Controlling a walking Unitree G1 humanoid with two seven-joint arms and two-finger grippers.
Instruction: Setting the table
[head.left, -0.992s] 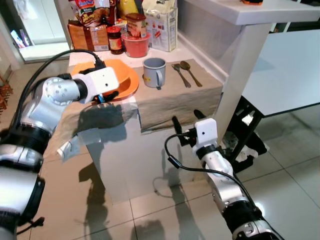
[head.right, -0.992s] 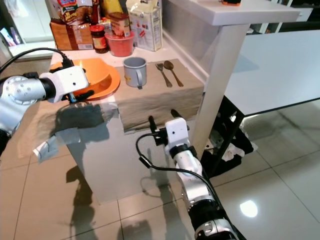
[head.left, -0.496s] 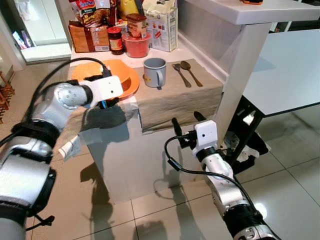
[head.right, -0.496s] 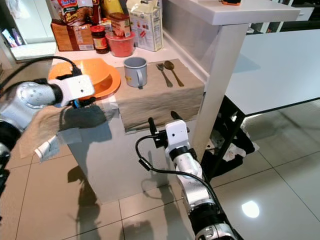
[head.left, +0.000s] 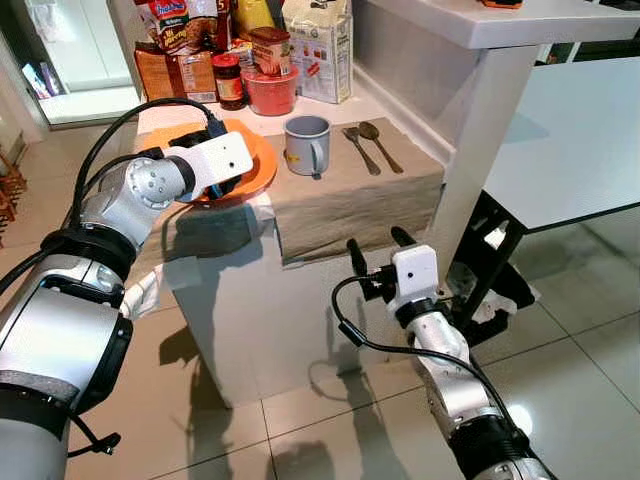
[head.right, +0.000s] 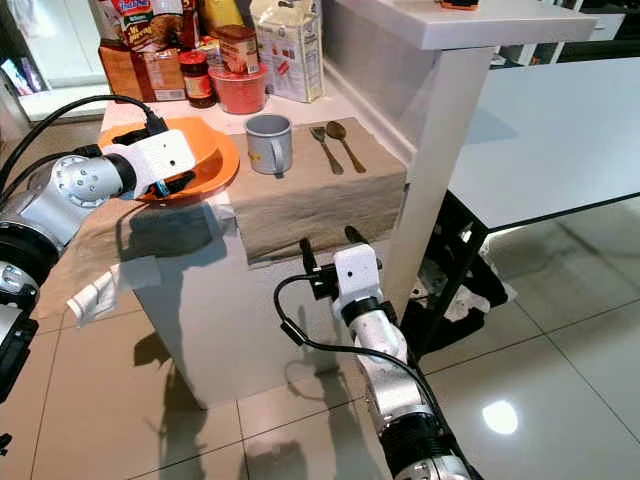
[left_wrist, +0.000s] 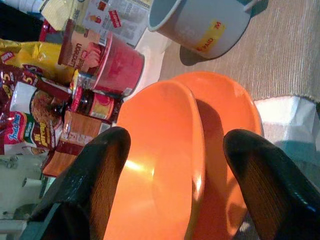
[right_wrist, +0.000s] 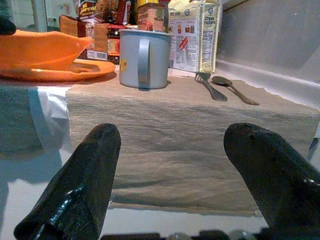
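An orange bowl sits on an orange plate at the left of a beige cloth on the white counter. My left gripper is open, its fingers straddling the bowl's near side. A grey mug stands on the cloth beside the plate, with a fork and a spoon lying to its right. My right gripper is open, in front of the cloth's hanging front edge, holding nothing.
Food packets, jars and a red tub crowd the counter's back. A white pillar stands right of the counter, with a white table beyond it. A pale cloth hangs off the counter's left. Tiled floor lies below.
My left gripper has moved from the plate's front edge slightly in over the bowl. The right arm has hardly moved.
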